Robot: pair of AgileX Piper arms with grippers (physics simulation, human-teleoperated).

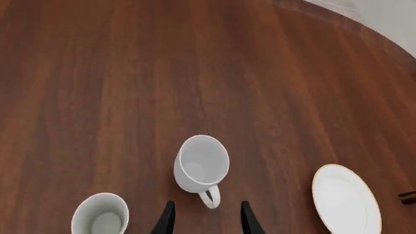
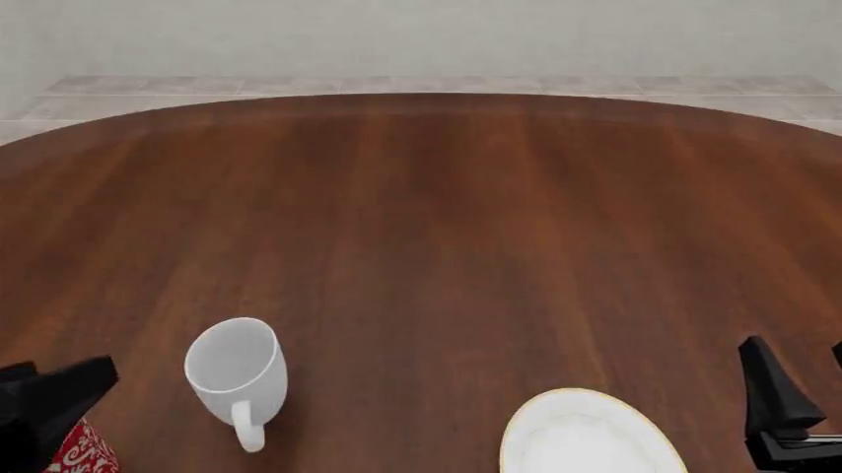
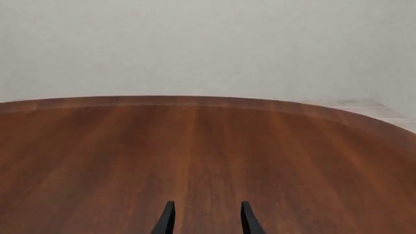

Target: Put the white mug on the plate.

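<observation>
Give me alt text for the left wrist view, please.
The white mug stands upright on the wooden table, handle toward the open left claw, which holds nothing. The plate lies flat beside it, apart from it, and a second cup stands on the mug's other side.

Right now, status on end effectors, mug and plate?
Both end effectors open, empty: left, right. White mug upright on table, left of plate, not on it. Red-and-white cup beside mug, path clear.

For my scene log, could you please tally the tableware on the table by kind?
Mugs or cups: 2, the white mug and the red-and-white cup
Plates: 1, the plate
Total: 3
</observation>
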